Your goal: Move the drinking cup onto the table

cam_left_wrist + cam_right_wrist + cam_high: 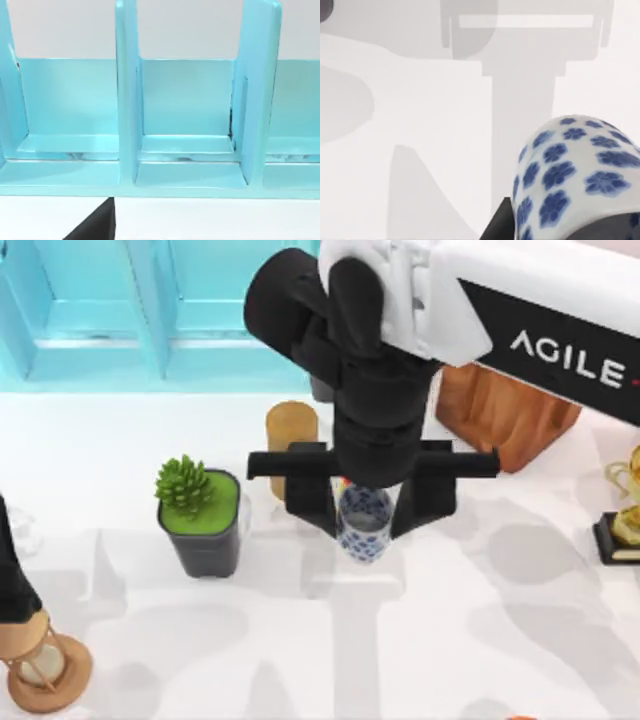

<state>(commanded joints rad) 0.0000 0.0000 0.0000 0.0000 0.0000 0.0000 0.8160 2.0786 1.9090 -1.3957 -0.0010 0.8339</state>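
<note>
White-and-blue porcelain, the drinking cup (363,523) is sitting between your right gripper (366,508) fingers, clamped, over the table (480,620) near its middle. You are seeing it gripped; lowering and releasing are what seem left. Your left arm is idling at the left edge.

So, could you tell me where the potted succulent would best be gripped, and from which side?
Grip the potted succulent by its dark pot's two opposite flat walls, just under the rim, coming down from above. The spiky plant fills the middle, so the pincer should probably straddle it rather than pinch it.
</note>
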